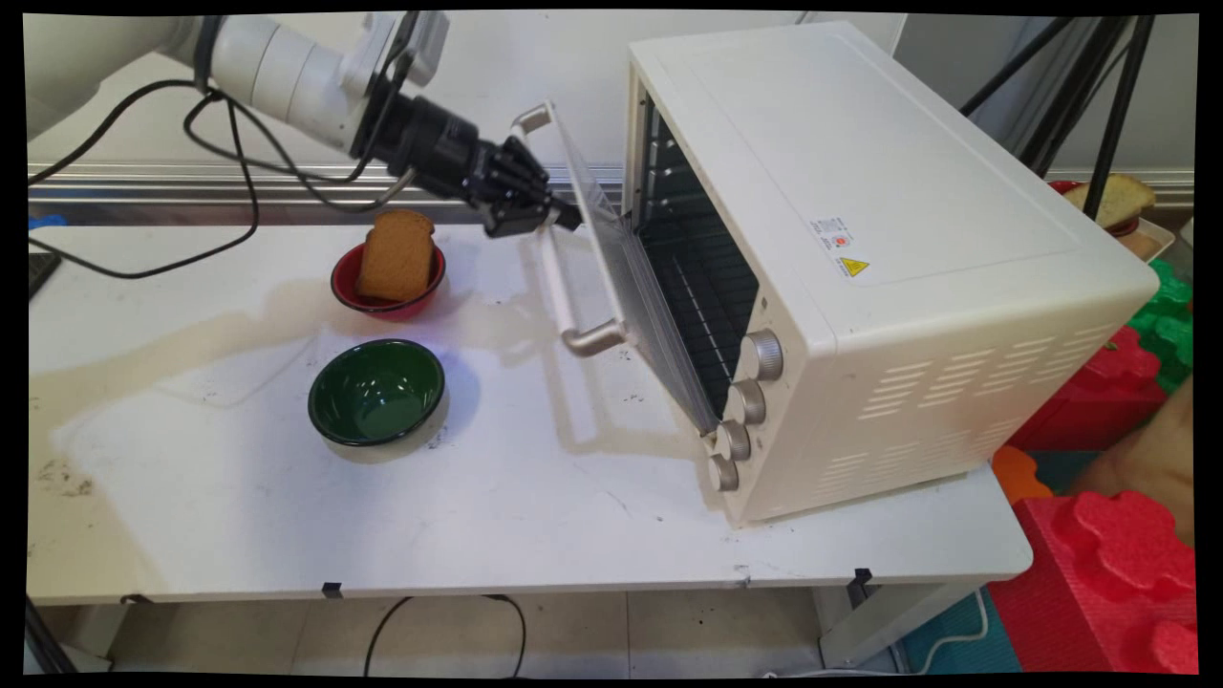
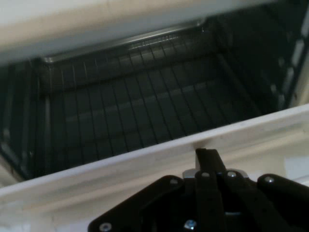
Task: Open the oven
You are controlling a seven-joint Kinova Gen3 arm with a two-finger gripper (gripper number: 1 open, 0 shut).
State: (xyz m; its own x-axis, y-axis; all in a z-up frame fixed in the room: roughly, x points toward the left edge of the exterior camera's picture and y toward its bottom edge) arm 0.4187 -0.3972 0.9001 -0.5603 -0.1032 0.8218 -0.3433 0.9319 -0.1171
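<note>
Fingers of the hand look drawn together, with nothing between them; in the hand view we see them as one narrow black tip pressed against the pale upper edge of the oven door. From the main view we judge that tip to be touching or just short of the door's outer face, near the middle of its top edge.

We see the door standing partly open, hinged at the bottom and leaning out toward the hand, so it lies straight ahead of the fingers and its long axis runs across them, from the far side of the counter toward the near side. The door handle follows the same line, just below and nearer to us than the hand.

Past the door edge we look into the toaster oven, where a dark wire rack sits level.

Farther out, to the picture's left of the door, we find a red bowl holding a slice of brown bread on end, and nearer to us a green bowl, both well apart from the hand.
</note>
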